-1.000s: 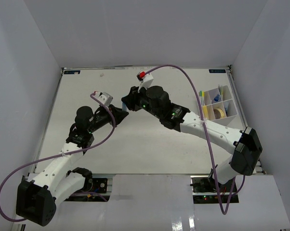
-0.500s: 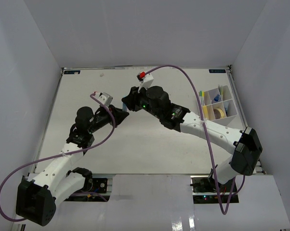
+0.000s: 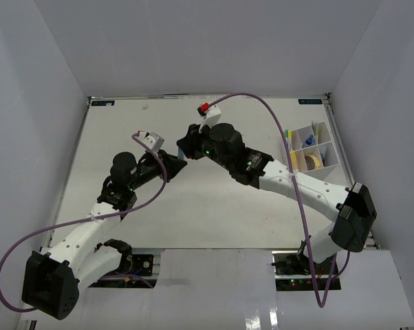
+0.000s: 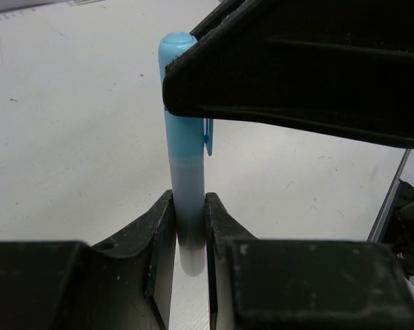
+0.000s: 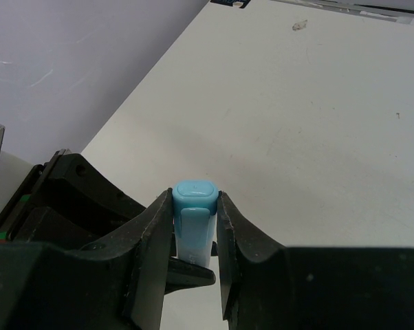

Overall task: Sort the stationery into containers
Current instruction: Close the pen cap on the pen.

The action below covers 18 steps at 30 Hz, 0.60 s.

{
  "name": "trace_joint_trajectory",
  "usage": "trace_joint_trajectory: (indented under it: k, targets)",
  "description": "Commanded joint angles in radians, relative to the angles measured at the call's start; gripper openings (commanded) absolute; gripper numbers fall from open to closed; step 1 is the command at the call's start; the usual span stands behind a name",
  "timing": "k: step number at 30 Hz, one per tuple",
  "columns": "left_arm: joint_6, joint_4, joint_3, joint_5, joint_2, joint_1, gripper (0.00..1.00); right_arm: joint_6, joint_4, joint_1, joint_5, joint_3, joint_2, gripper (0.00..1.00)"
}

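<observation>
A light-blue capped marker (image 4: pixel 184 158) is held between both grippers above the table. My left gripper (image 4: pixel 188 206) is shut on its white lower end. My right gripper (image 5: pixel 194 206) is shut on its blue cap (image 5: pixel 194 196). In the top view the two grippers meet at the table's middle left, left gripper (image 3: pixel 171 162) below right gripper (image 3: pixel 183 148), and the marker is almost hidden between them. The white divided organizer box (image 3: pixel 327 152) stands at the far right with a yellow roll, a small blue bottle and a pen in its compartments.
The white table (image 3: pixel 214 206) is walled by grey panels on the left, back and right. A small speck (image 3: pixel 146 107) lies near the back edge. Purple cables loop over both arms.
Both grippers, joined on the marker, have shifted slightly to the right. The grip of each looks unchanged.
</observation>
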Motion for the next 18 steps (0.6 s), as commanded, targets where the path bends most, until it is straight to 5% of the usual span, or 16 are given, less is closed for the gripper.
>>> trace_joint_trajectory:
  k: [1,6,18]
  targets:
    - [-0.005,0.193,0.046,-0.006,-0.017,-0.016,0.00,-0.036,-0.198,0.016,-0.021,-0.009,0.007,0.24]
    - [-0.001,0.186,0.047,-0.019,-0.021,-0.018,0.00,-0.039,-0.202,0.015,-0.021,-0.015,-0.005,0.37]
    - [-0.011,0.189,0.047,-0.010,-0.014,-0.019,0.00,-0.046,-0.199,0.005,-0.015,-0.002,-0.021,0.47]
